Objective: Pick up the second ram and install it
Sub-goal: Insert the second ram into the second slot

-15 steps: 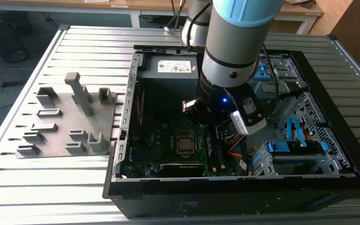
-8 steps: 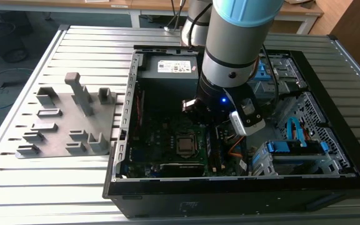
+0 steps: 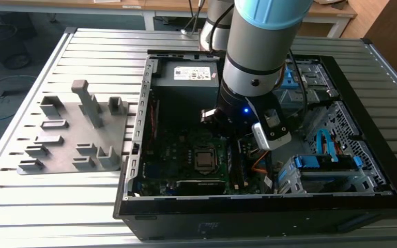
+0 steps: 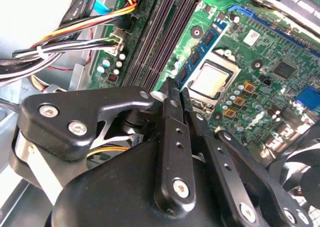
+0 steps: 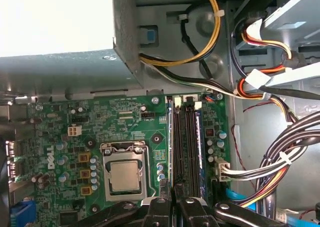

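- Around the jaws: CPU socket (image 4: 212, 82) sits just beside the fingertips on one side. A bank of dark memory slots (image 4: 160, 37) runs away from the tips on the other. Past those slots, a loose cable bundle (image 5: 280, 162) crowds the case wall, near the jaws but not touching.
- Ahead of the jaws, past the slots' far end: power supply (image 5: 55, 22), with yellow and black leads hanging from it.
- Well away from the jaws, outside the case (image 3: 254, 206): grey fixture plate (image 3: 67, 139) on the slatted table (image 3: 47, 206).
- Arm (image 3: 254, 62) reaches steeply down into the open case, wrist low over the motherboard (image 5: 115, 122).
- Gripper (image 4: 176, 87): fingers drawn close, clenched on the middle of the second ram (image 4: 202, 52).
- The second ram stands on edge along the slot nearest the socket, running straight out on both sides of the jaws. Can't tell if it's fully seated.
- Count: one arm, one gripper, one socket, one ram with chips showing, one fixture plate. Slot count unclear.
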`<action>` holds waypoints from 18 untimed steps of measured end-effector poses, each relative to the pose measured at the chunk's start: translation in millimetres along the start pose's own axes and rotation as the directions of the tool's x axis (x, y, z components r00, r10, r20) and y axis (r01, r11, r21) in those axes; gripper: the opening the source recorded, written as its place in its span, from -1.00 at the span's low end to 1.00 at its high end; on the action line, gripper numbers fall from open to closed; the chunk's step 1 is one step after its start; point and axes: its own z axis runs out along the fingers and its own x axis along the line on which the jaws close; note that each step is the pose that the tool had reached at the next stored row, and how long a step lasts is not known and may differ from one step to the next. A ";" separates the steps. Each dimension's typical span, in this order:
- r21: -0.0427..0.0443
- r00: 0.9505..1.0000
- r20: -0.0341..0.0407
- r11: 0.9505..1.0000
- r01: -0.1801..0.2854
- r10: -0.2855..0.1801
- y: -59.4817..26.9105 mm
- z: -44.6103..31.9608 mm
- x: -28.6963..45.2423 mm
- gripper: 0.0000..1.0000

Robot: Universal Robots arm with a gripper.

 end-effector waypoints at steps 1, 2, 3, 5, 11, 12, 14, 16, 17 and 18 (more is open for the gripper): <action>0.000 1.000 0.000 1.000 -0.004 0.004 0.0 0.0 0.0 -0.73; 0.000 1.000 0.000 1.000 -0.008 0.008 0.0 0.0 0.0 -0.73; 0.000 1.000 0.000 1.000 -0.012 0.012 0.0 0.0 0.0 -0.73; 0.000 1.000 0.001 1.000 -0.021 0.021 0.0 0.0 0.0 -0.73; 0.000 0.999 0.001 0.999 -0.039 0.039 0.0 0.0 0.0 -0.73; 0.000 0.999 0.001 0.999 -0.042 0.042 0.0 0.0 0.0 -0.73; 0.001 0.999 0.001 0.999 -0.047 0.047 0.0 0.0 0.0 -0.73; 0.001 0.999 0.001 0.999 -0.051 0.051 0.0 0.0 0.0 -0.73; 0.001 0.999 0.001 0.999 -0.054 0.054 0.0 0.0 0.0 -0.73; 0.001 0.998 0.002 0.998 -0.058 0.058 0.0 0.0 0.0 -0.73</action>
